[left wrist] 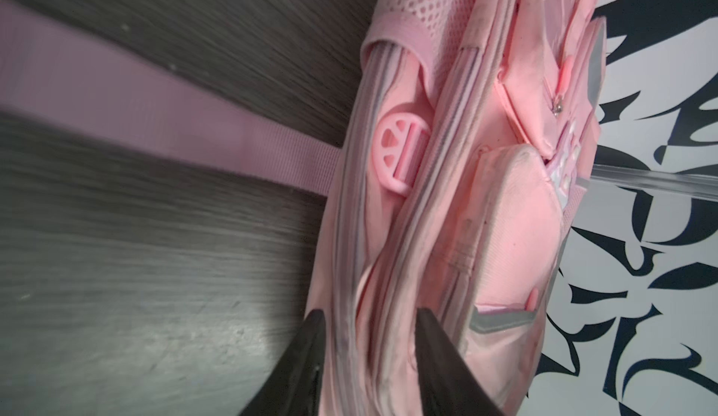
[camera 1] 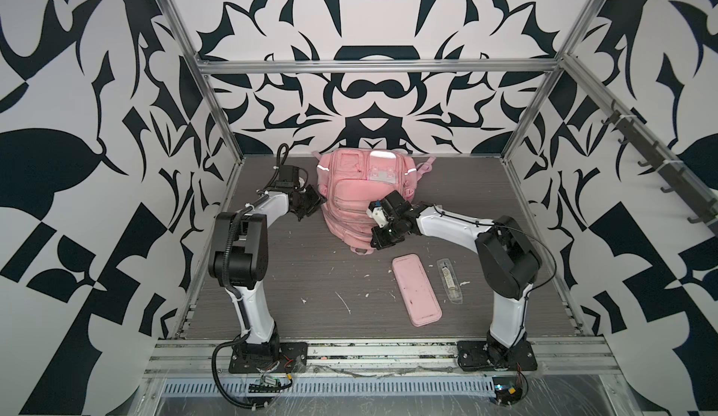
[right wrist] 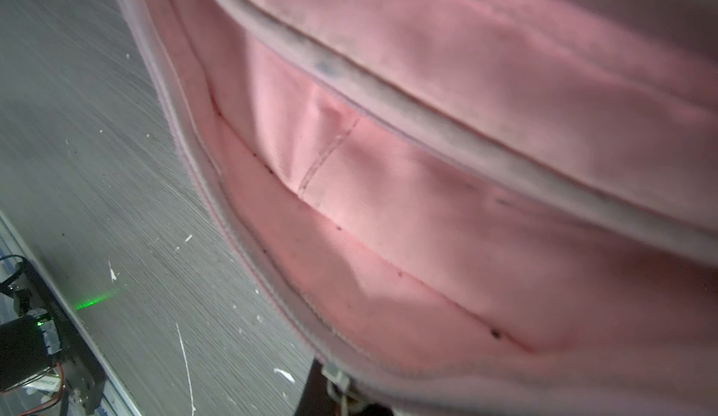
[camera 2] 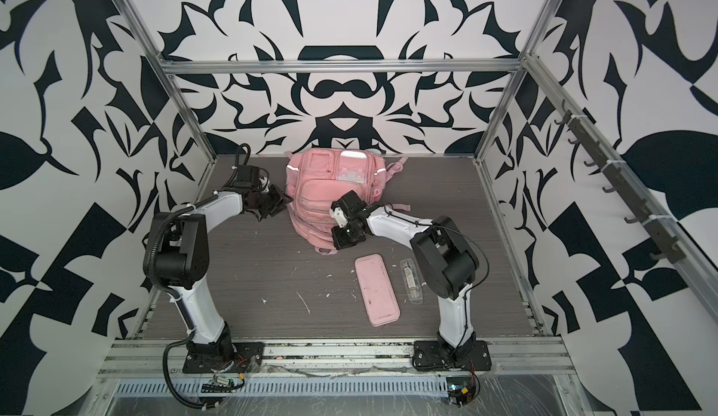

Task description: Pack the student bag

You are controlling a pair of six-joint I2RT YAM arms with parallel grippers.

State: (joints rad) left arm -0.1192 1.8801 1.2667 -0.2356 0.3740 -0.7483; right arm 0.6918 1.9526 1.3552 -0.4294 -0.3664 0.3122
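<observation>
The pink student bag [camera 1: 349, 200] [camera 2: 314, 200] lies at the back middle of the table, its front pockets facing up. My left gripper [camera 1: 316, 204] [camera 2: 281, 202] is at its left side. In the left wrist view that gripper [left wrist: 371, 317] is open, its dark fingers [left wrist: 314, 324] astride the bag's [left wrist: 505, 219] striped side edge. My right gripper [camera 1: 375, 239] [camera 2: 337, 241] rests on the bag's near right part. In the right wrist view it [right wrist: 342, 402] is shut at the metal zip pull [right wrist: 338, 385], and a zipped compartment [right wrist: 388, 219] gapes open.
A flat pink pencil case [camera 1: 416, 289] [camera 2: 377, 289] lies on the table in front of the bag, to the right. Beside it is a clear packet [camera 1: 450, 280] [camera 2: 412, 282] holding a pen-like item. A bag strap [left wrist: 155, 122] trails across the tabletop. White scraps dot the surface.
</observation>
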